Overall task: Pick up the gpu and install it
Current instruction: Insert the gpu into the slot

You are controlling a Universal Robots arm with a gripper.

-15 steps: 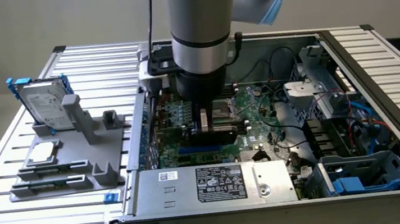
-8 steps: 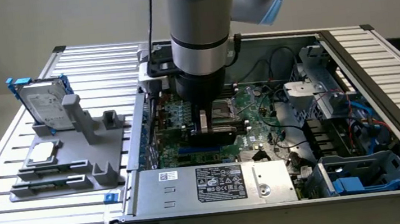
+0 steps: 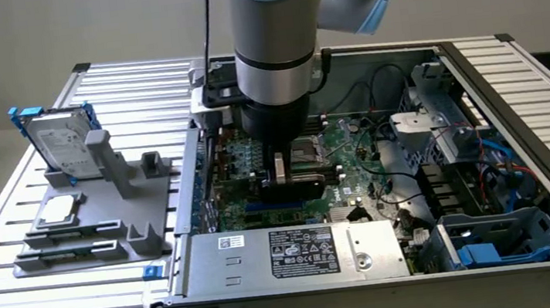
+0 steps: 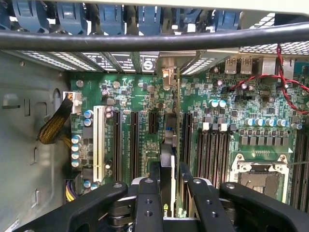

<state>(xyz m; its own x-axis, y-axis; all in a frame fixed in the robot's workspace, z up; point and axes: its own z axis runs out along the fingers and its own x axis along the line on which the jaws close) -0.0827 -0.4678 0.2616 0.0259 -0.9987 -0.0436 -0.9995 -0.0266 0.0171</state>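
Down inside the open computer case (image 3: pixel 375 302), hand (image 4: pixel 169 169) clamped on the gpu (image 4: pixel 166 150), card held edge-on between 2 fingers (image 4: pixel 147 198) over the motherboard (image 4: pixel 140 92) and its long black slots. Contact with a slot impossible to tell. Well apart, on the worktop (image 3: pixel 23 307) at the exterior view's left: 1 hard drive (image 3: pixel 58 140) upright in a grey fixture (image 3: pixel 87 230).

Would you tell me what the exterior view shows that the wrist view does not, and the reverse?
Exterior view: the arm pointing down, the hard drive upright on a grey fixture at that view's left, and the power supply. Wrist view: the gpu edge-on, clamped between the fingers, and a white slot. Both: the gripper over the motherboard inside the case.
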